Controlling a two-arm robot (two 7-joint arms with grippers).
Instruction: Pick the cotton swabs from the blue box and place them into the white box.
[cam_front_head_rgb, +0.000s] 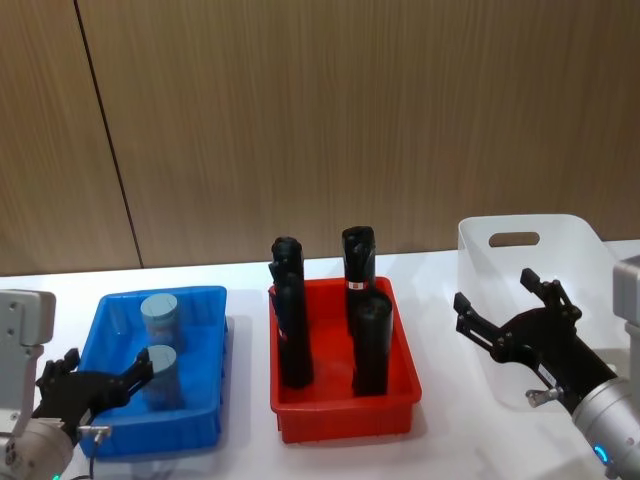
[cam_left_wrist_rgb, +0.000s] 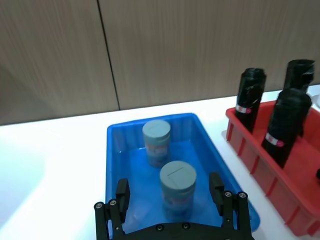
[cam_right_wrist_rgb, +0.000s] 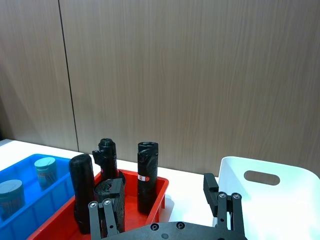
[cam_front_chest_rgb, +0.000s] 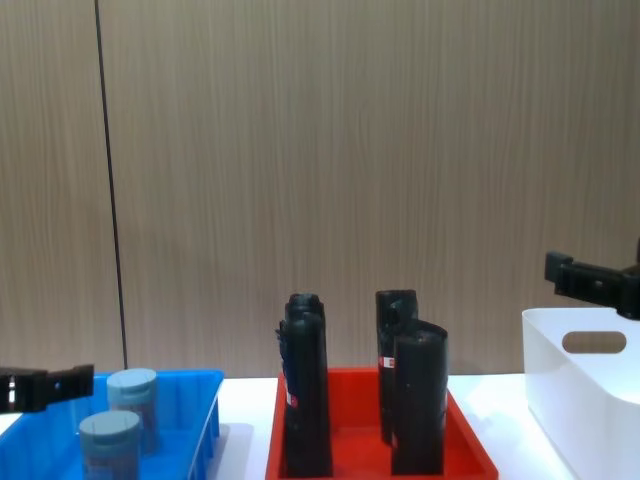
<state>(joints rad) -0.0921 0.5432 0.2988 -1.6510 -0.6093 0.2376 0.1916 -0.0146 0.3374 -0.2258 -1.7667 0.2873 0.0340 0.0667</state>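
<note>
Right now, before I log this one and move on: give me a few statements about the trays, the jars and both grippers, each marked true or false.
1. Two cotton swab jars stand upright in the blue box. True.
2. The left gripper is shut on the nearer jar. False: it is open, with a finger on either side of that jar.
3. The red tray holds four black rolls. True.
4. The right gripper carries a jar. False: it is open and empty, by the white box.
5. The red tray stands right of the white box. False: it stands between the blue box and the white box.
</note>
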